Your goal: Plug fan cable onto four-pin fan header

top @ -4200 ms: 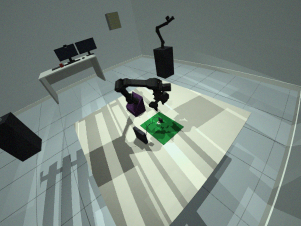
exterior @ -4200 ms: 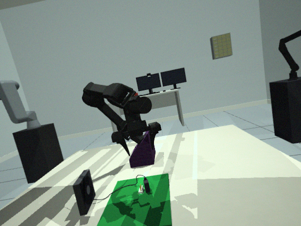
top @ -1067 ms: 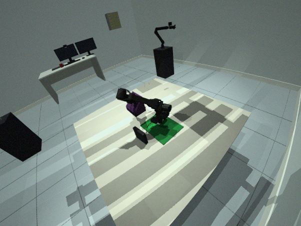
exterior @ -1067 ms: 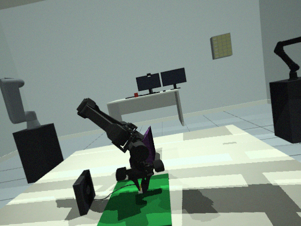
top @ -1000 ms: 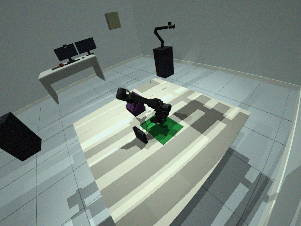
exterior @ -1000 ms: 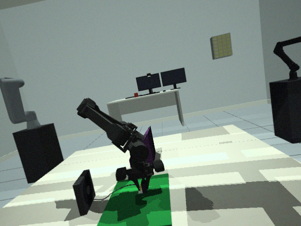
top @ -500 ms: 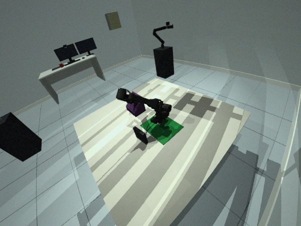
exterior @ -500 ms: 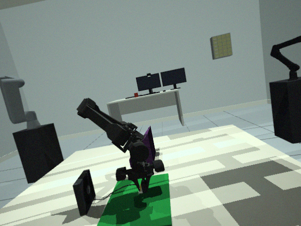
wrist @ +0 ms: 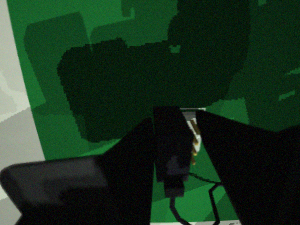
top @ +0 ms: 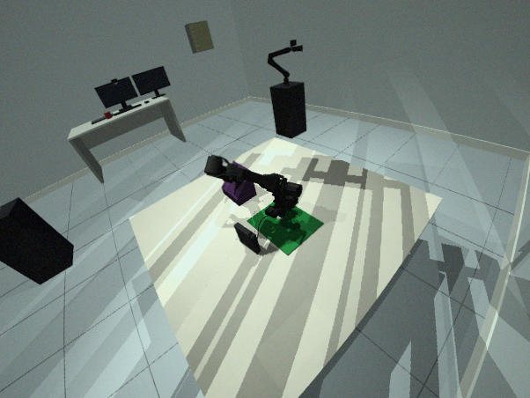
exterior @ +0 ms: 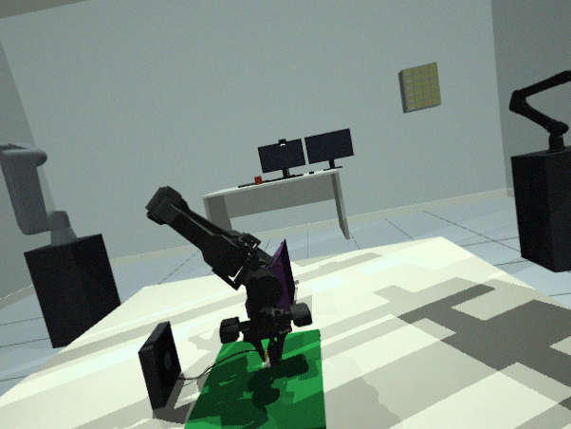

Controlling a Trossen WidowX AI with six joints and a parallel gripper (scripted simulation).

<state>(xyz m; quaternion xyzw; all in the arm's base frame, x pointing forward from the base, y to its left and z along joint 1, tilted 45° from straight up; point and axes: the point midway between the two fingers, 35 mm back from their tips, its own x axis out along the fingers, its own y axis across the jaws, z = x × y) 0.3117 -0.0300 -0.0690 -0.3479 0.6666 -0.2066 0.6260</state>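
Note:
My gripper (top: 275, 214) (exterior: 270, 362) (wrist: 173, 120) points down at the green board (top: 308, 224) (exterior: 310, 403) (wrist: 55, 124) and is partly open around the black plug (wrist: 172, 149). The plug is against the left finger in the wrist view, its thin cable leaving at the lower end. The pale header (exterior: 268, 363) (wrist: 196, 141) with gold pins shows between the plug and the right finger, so the plug appears beside the pins, not over them. The plug's underside and its exact height are hidden. The black fan (top: 246, 239) (exterior: 162, 367) stands upright beside the board.
The fan's cable (exterior: 215, 363) runs from the fan over the board's edge to the gripper. A purple block (top: 239, 193) (exterior: 285, 275) stands behind the board near the arm. The pale table (top: 211, 299) (exterior: 379, 380) lies under everything, crossed by striped shadows.

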